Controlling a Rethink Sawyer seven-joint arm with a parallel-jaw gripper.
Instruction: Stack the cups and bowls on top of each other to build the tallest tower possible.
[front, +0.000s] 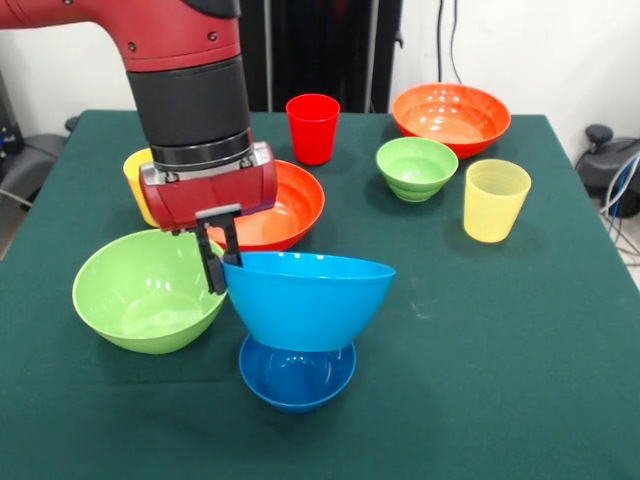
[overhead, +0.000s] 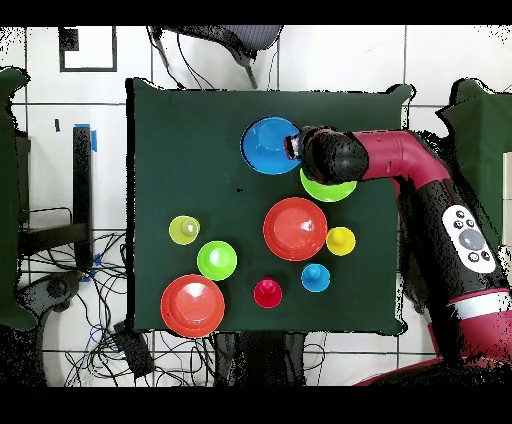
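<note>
We count six bowls and four cups; our gripper (front: 218, 250) pinches the big blue bowl's (front: 308, 298) rim.

No readable text, labels or numbers on anything.

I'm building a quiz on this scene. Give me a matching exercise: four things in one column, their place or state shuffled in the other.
1. big blue bowl
2. small dark blue bowl
3. red cup
4. big green bowl

a. stands alone behind an orange-red bowl
b. held at its rim by the gripper
c. under the held bowl
d. empty on the table, beside the gripper

Pairs: 1-b, 2-c, 3-a, 4-d
</note>
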